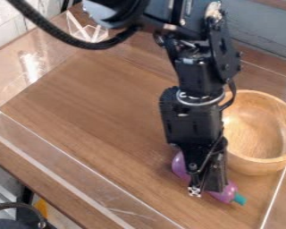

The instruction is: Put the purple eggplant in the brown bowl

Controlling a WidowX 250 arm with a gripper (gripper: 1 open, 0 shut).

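Note:
The purple eggplant point(227, 190) lies on the wooden table near its front right edge, with its teal stem tip pointing right. My gripper point(204, 184) points steeply down over the eggplant's middle, and purple shows on both sides of the dark fingers point(200, 176). The fingers are shut on the eggplant, which still rests on the table. The brown bowl point(272, 114) stands just right of and behind the gripper. What shows of its inside is bare, and the arm hides its left rim.
The wooden table top point(86, 107) stretches left of the arm. A clear plastic strip runs along the table's front edge point(74, 183). Black cables point(74, 40) hang from the arm at the upper left. The table's right edge lies just right of the bowl.

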